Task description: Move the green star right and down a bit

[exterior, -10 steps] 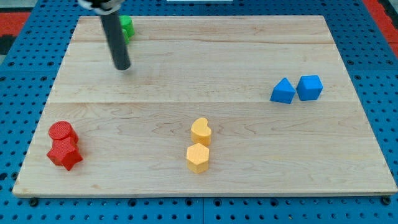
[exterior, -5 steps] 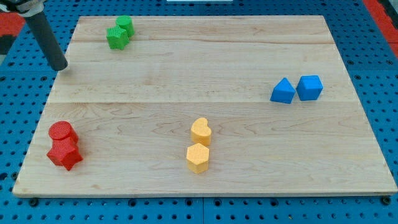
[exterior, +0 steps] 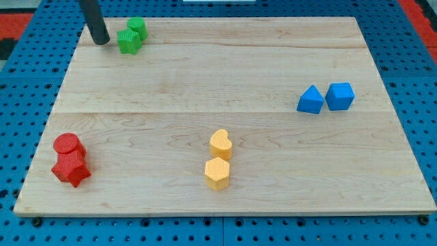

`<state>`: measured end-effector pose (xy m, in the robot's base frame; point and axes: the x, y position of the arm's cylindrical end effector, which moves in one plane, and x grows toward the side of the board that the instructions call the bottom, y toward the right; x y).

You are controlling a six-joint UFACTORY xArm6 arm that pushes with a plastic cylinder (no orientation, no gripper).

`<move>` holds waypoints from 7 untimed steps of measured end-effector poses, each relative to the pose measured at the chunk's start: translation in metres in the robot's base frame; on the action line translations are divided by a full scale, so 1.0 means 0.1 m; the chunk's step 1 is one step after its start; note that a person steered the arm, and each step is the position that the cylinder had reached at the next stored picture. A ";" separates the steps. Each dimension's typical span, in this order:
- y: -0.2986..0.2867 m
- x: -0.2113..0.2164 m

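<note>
The green star [exterior: 128,41] lies near the top left corner of the wooden board [exterior: 273,61]. A second green block [exterior: 138,28] touches it just above and to its right. My tip [exterior: 101,41] rests on the board just left of the green star, a small gap apart from it. The dark rod rises from the tip toward the view's top left.
A red cylinder [exterior: 68,145] and a red star [exterior: 72,168] sit together at the lower left. A yellow heart [exterior: 220,144] and a yellow hexagon [exterior: 217,173] sit at the bottom centre. A blue triangle [exterior: 311,100] and a blue cube [exterior: 340,96] sit at the right.
My tip swung from below the green blocks out to the board's left edge, then up and right to just left of the green star. No block has moved.
</note>
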<state>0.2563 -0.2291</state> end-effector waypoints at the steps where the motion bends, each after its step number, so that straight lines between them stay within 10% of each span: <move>1: 0.03 -0.18; 3: 1.46 0.71; 7: 0.87 1.22</move>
